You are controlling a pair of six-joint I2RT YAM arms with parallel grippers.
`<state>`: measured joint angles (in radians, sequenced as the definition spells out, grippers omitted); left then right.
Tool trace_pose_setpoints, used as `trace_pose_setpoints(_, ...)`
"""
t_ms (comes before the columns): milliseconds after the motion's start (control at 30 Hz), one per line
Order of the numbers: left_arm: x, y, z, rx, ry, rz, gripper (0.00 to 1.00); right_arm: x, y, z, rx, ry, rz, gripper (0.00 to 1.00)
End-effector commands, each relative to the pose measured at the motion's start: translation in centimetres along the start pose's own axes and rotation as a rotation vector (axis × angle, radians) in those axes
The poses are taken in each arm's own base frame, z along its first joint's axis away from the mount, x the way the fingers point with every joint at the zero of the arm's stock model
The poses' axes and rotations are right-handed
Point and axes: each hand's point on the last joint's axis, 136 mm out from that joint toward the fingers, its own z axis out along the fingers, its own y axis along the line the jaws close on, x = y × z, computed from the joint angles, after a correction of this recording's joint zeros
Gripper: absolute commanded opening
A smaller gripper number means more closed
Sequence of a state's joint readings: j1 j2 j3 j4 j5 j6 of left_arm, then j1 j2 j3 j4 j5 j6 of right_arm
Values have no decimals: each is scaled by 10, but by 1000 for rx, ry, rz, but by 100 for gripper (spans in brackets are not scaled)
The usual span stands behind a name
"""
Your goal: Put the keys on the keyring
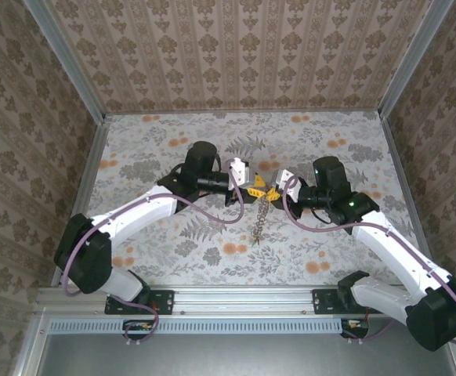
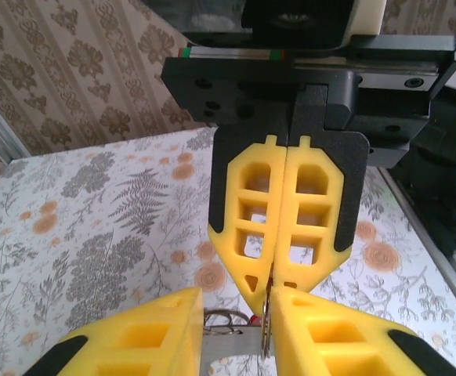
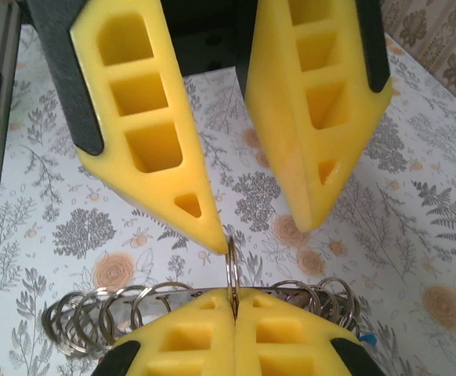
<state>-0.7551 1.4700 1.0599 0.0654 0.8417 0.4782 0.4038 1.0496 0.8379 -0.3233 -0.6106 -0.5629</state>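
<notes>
As the right gripper clenches one loop of the keyring upright at lower centre, apparently steadying it, the left gripper hovers released above.

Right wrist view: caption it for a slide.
Shut yellow right fingers pinch a thin silvery metal ring upright, close to the parted yellow left fingers.

The left gripper, right gripper and the dangling keyring block the middle of the table, whose far half and both sides seem free up to the walls.
</notes>
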Motion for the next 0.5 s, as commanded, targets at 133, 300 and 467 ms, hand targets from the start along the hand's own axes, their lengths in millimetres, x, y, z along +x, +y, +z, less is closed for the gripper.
trace_pose_setpoints(133,13,-14,0,52,138,26,30,-11,-2,-7,25,32,-69,0)
trace_pose_setpoints(300,13,-16,6,75,154,35,30,-14,-1,-8,21,39,-75,0)
trace_pose_setpoints(467,12,-16,9,83,153,39,28,-17,1,-9,14,42,-78,0)
